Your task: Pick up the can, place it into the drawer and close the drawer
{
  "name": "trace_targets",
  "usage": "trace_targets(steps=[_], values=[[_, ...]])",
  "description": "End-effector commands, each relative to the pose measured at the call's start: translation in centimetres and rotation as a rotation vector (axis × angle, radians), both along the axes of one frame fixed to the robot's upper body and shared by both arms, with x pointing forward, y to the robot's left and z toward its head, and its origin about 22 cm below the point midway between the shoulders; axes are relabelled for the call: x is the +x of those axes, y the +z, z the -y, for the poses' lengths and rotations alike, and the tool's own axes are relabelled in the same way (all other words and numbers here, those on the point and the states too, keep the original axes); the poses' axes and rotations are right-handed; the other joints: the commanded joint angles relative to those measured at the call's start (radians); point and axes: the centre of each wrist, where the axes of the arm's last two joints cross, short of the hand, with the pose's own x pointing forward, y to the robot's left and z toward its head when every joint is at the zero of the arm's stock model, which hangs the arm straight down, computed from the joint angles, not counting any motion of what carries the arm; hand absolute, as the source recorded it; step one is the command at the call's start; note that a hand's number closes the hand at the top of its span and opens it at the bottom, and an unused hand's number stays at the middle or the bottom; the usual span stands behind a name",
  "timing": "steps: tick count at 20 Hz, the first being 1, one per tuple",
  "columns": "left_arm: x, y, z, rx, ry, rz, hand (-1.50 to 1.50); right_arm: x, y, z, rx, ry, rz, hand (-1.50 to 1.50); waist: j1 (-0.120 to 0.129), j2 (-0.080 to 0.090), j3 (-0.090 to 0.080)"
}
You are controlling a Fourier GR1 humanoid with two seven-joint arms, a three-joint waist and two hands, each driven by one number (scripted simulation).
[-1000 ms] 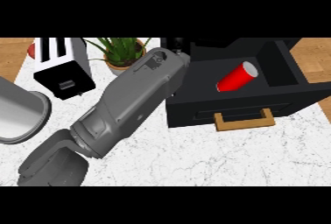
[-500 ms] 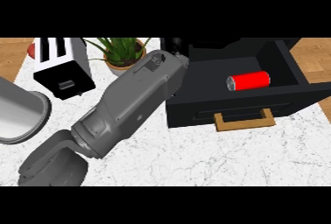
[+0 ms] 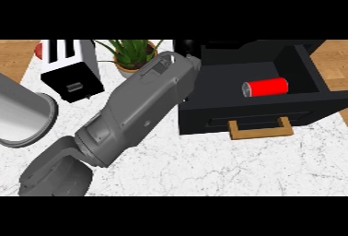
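A red can [image 3: 265, 86] lies on its side inside the open black drawer [image 3: 326, 99], towards the right of its floor. The drawer's wooden handle [image 3: 262, 129] faces me. My left forearm [image 3: 142, 110] slants from the lower left up to the drawer's back left corner. Its black hand [image 3: 192, 46] shows only as a dark shape against the black cabinet at the top edge, left of and beyond the can, apart from it. My right hand is nowhere in the head view.
A white toaster [image 3: 68, 69] and a potted plant [image 3: 132, 55] stand at the back left. A large pale cylinder [image 3: 20, 115] sits at the left edge. The marble counter [image 3: 224, 166] stretches in front of the drawer.
The can has gone from tilted to lying flat in the drawer and has shifted slightly right. The forearm has hardly moved.
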Motion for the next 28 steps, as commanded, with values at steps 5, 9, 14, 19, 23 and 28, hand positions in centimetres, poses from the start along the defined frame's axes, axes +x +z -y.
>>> trace_targets(steps=[5, 9, 14, 19, 23, 28], values=[[-0.5, 1.3, 1.0, -0.012, -0.011, 0.07, -1.5, 3.3, 1.5, -3.1, -0.242, -0.029, 0.067, -1.5, 0.047, 0.002, 0.0], [-0.7, 2.7, 1.6, -0.041, -0.021, 0.032, -1.5, 5.5, 2.0, -4.6, -0.338, -0.024, 0.081, -1.5, 0.062, -0.005, -0.001], [0.1, 1.2, 0.3, -0.033, -0.006, 0.022, -1.5, 8.9, 0.9, -6.9, -0.477, -0.024, 0.083, -1.5, 0.072, -0.004, -0.001], [-0.9, 1.4, 1.1, -0.04, 0.003, -0.007, -1.5, 11.7, -1.3, -10.5, -0.539, -0.051, 0.087, -1.5, 0.077, -0.016, -0.001], [0.8, 1.6, -2.3, -0.02, 0.021, 0.0, -1.5, 15.3, -1.2, -12.8, -0.654, -0.052, 0.1, -1.5, 0.094, -0.015, -0.002], [0.2, 1.8, -1.9, -0.012, 0.041, 0.015, -1.5, 19.0, -3.8, -13.9, -0.815, -0.021, 0.068, -1.5, 0.102, -0.016, -0.001]])
